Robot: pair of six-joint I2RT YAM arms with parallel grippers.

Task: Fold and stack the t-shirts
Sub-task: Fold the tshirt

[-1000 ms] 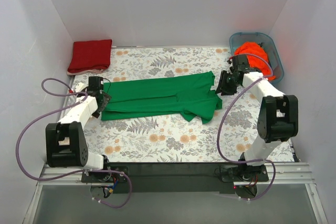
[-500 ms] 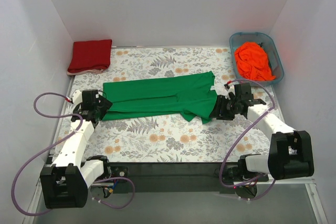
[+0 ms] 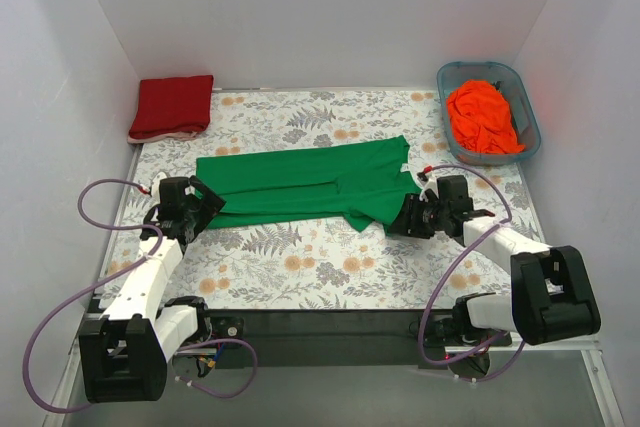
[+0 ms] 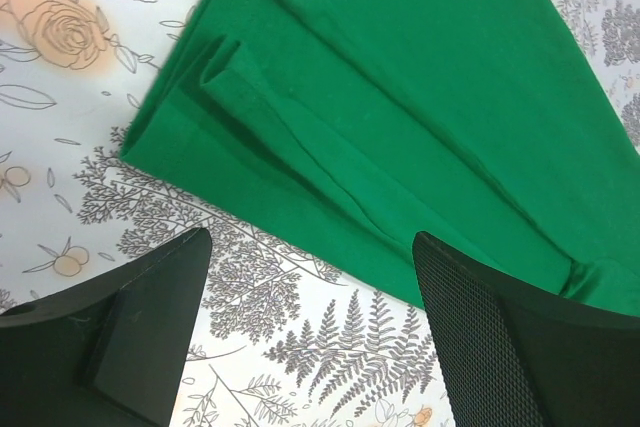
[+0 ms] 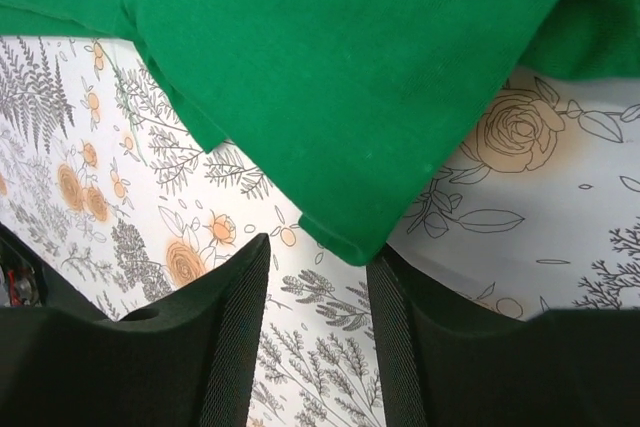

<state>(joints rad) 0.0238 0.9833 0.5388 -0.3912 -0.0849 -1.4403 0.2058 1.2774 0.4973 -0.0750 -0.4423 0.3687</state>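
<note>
We saw left gripper spread wide, holding nothing; green t-shirt lay just ahead of its fingers, folded end nearest. Right gripper likewise parted, empty; shirt corner just beyond its tips.

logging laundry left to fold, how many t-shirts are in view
3: bright green fabric t-shirt flat at centre; dark red fabric t-shirt folded, far-left corner; bright orange fabric t-shirt crumpled in the blue-grey plastic tub, maybe hiding more.

Shirt: I see the green t-shirt filling the top, one corner pointing down.
Gripper: my right gripper has its fingers parted, that corner over the gap.
Surface: floral table.
</note>
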